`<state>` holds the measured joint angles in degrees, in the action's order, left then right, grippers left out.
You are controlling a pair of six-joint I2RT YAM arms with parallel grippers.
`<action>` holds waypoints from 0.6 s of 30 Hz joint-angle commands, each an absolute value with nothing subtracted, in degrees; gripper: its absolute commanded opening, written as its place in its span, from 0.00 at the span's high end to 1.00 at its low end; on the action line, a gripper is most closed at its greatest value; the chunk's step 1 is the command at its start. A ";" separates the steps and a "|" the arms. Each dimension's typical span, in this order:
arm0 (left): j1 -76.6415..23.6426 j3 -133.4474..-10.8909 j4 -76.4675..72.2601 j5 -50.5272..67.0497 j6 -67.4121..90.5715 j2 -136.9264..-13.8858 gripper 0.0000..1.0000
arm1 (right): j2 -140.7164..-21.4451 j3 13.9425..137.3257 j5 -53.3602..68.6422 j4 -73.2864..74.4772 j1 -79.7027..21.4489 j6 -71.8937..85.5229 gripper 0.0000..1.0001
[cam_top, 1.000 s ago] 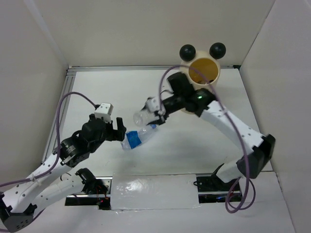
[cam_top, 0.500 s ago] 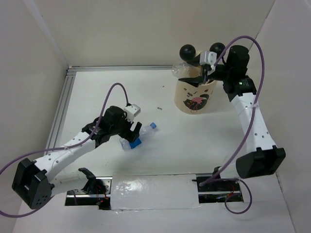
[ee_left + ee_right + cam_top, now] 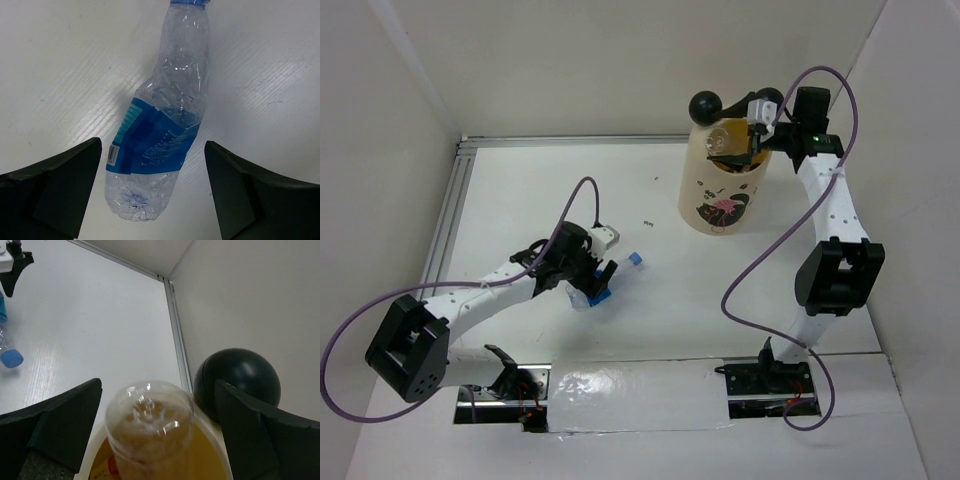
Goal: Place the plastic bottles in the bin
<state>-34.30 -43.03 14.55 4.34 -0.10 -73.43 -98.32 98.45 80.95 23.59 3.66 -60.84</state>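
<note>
A clear plastic bottle with a blue label and blue cap (image 3: pixel 620 268) lies on the white table. In the left wrist view this bottle (image 3: pixel 165 130) lies lengthwise between the fingers, cap away from me. My left gripper (image 3: pixel 597 284) is open and straddles its lower end (image 3: pixel 152 150) without touching. The cream bin (image 3: pixel 720 195) with black ball ears stands at the back right. My right gripper (image 3: pixel 746 143) is open over its mouth. A second clear bottle (image 3: pixel 149 425) stands base up between the open fingers, inside the bin's yellow mouth (image 3: pixel 205 457).
White walls close the table on the left, back and right. A metal rail (image 3: pixel 570 141) runs along the back edge and left side. One black ear (image 3: pixel 237 377) sits close beside the right finger. The blue cap (image 3: pixel 11 359) shows at the left of the right wrist view.
The right arm carried the clear bottle from mid-table up to the bin mouth and its jaws now stand apart. The left gripper moved right and down over the blue-labelled bottle.
</note>
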 commanded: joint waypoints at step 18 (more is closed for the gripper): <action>-36.74 -55.55 10.99 10.02 -5.45 -94.30 0.00 | -81.48 89.57 92.11 45.35 11.34 -70.22 0.00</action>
